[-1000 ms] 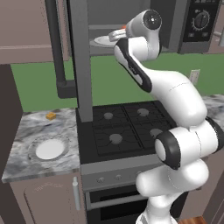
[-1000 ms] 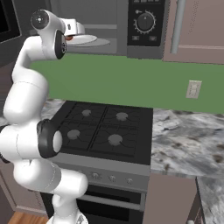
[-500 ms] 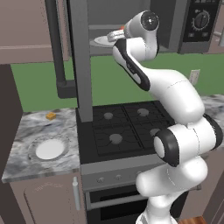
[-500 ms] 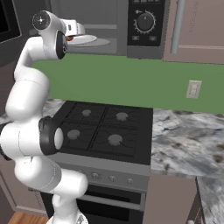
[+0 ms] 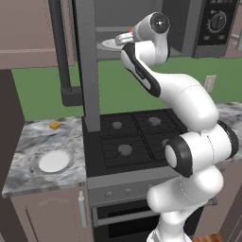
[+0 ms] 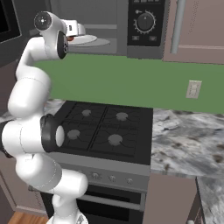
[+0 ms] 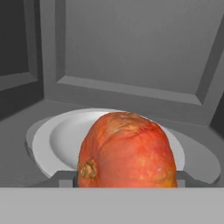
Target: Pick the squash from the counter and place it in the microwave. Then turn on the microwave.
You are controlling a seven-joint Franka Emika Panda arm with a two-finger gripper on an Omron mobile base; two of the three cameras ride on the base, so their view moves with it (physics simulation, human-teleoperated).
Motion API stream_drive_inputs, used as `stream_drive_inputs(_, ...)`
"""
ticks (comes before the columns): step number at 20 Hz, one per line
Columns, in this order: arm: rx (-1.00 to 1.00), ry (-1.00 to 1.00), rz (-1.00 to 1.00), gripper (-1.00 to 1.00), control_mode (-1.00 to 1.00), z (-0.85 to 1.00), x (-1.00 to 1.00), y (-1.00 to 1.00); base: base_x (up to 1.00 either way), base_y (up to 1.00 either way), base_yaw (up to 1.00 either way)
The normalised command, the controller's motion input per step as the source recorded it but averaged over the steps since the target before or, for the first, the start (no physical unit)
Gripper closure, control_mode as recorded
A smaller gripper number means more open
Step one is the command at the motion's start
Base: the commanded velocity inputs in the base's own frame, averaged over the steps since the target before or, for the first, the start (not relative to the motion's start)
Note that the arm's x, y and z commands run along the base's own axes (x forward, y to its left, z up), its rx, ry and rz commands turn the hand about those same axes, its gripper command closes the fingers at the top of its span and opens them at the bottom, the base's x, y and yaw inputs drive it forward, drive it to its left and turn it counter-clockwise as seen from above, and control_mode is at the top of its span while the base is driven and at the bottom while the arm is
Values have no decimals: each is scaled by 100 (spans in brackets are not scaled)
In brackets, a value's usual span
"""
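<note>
Grey microwave (image 7: 131, 52) interior, rounded orange-red squash (image 7: 127, 153)

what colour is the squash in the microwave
Orange-red with paler yellowish patches; the squash shows best in the hand view.

black four-burner stove (image 5: 137, 137) in the middle with an oven (image 5: 127, 217) below it. white plate (image 5: 53, 161) on the left, tiny yellow-orange cube (image 5: 55, 125) behind it. green back wall (image 6: 131, 81) has a wall outlet (image 6: 193, 89).
</note>
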Motion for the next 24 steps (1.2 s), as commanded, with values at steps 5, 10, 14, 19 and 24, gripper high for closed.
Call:
stream_drive_inputs(5, 0, 0, 0, 100, -100, -2, 7, 1, 0, 0, 0)
stream_drive_inputs(10, 0, 0, 0, 100, -100, 0, 7, 0, 0, 0, 0)
stream_drive_inputs(14, 0, 0, 0, 100, -100, -1, 9, 1, 0, 0, 0)
stream_drive_inputs(19, 0, 0, 0, 100, -100, -6, 11, 4, 0, 0, 0)
stream_drive_inputs(24, 0, 0, 0, 100, -100, -5, 10, 3, 0, 0, 0)
